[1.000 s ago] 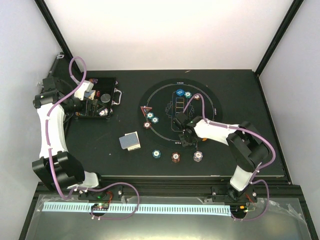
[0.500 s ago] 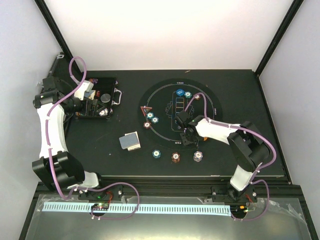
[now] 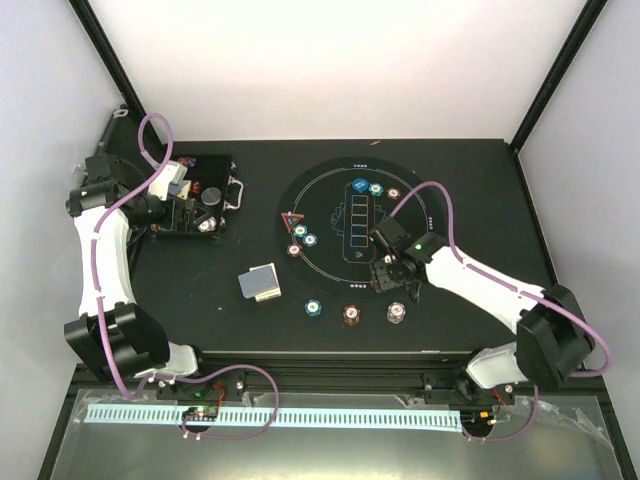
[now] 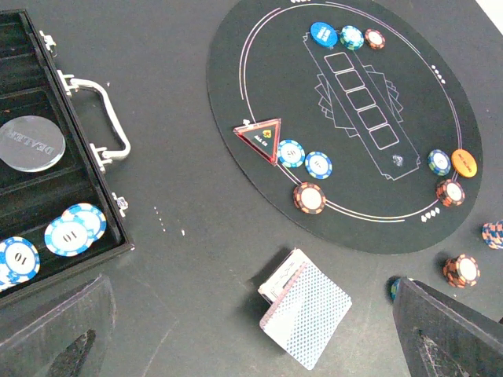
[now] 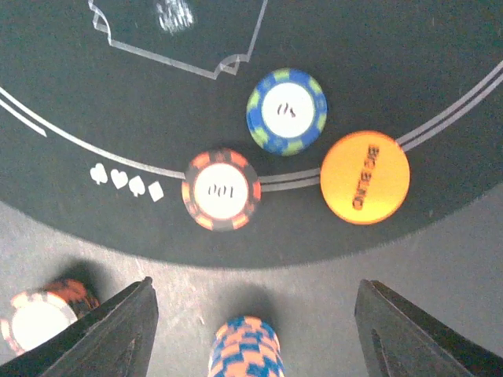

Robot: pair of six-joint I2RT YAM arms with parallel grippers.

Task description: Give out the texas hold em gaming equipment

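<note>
In the right wrist view my right gripper (image 5: 255, 283) is open, with a short orange-and-blue chip stack (image 5: 245, 347) standing between its fingers, touching neither. Just beyond lie a red 100 chip (image 5: 221, 189), a blue-green chip (image 5: 286, 111) and the orange button (image 5: 365, 177) on the mat's near rim. From above, the right gripper (image 3: 395, 280) hovers over that rim, with the stack (image 3: 397, 313) just in front of it. My left gripper (image 4: 251, 283) is open and empty, high above the card deck (image 4: 306, 310). A blue button (image 4: 323, 33) lies at the mat's far side.
The round black mat (image 3: 420, 200) fills the table's middle. The open black case (image 3: 195, 195) sits at the left with chips and a dealer disc inside. A teal chip (image 3: 313, 307) and a red-brown chip (image 3: 351, 315) lie off the mat by the near edge. A triangular marker (image 3: 292, 222) sits on the mat's left rim.
My right gripper has opened wider and shifted right and nearer, to above the mat's near rim, and its elbow has swung out to the right. The left arm has not moved.
</note>
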